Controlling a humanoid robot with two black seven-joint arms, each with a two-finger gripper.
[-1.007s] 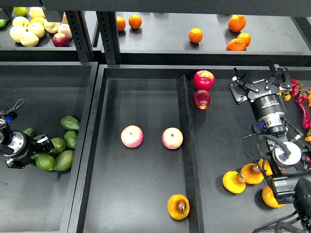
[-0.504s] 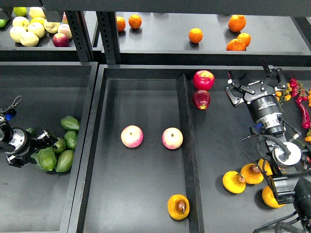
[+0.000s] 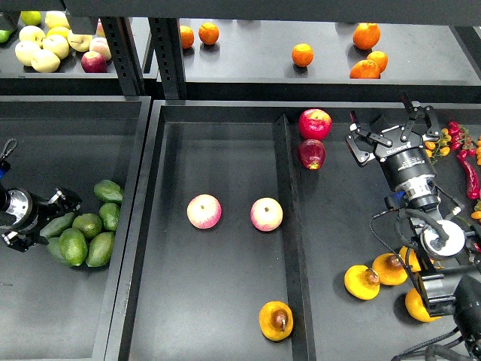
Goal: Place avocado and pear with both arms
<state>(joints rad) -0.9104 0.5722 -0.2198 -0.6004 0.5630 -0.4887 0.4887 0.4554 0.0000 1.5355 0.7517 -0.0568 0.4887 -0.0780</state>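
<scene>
Several green avocados (image 3: 73, 246) lie in a pile in the left tray (image 3: 75, 316). My left gripper (image 3: 39, 220) is at the pile's left edge with its fingers spread. A darker avocado (image 3: 58, 224) lies at its fingertips, and I cannot tell whether they touch it. A pear (image 3: 276, 321) with a brown blotch lies at the front of the middle tray, beside the divider (image 3: 289, 226). Four more pears (image 3: 362, 282) lie at the right by my right arm. My right gripper (image 3: 394, 135) is open and empty, above the right compartment, right of two red apples (image 3: 311, 153).
Two pink-yellow apples (image 3: 204, 211) (image 3: 266, 214) lie in the middle tray. A back shelf holds oranges (image 3: 302, 54) and, at the left, yellow apples (image 3: 41, 45). Red chillies (image 3: 470, 169) lie at the far right edge. Cables hang along my right arm.
My left gripper pushed into the avocado pile, then drew back to the left, uncovering a darker avocado. My right gripper shifted slightly left and down.
</scene>
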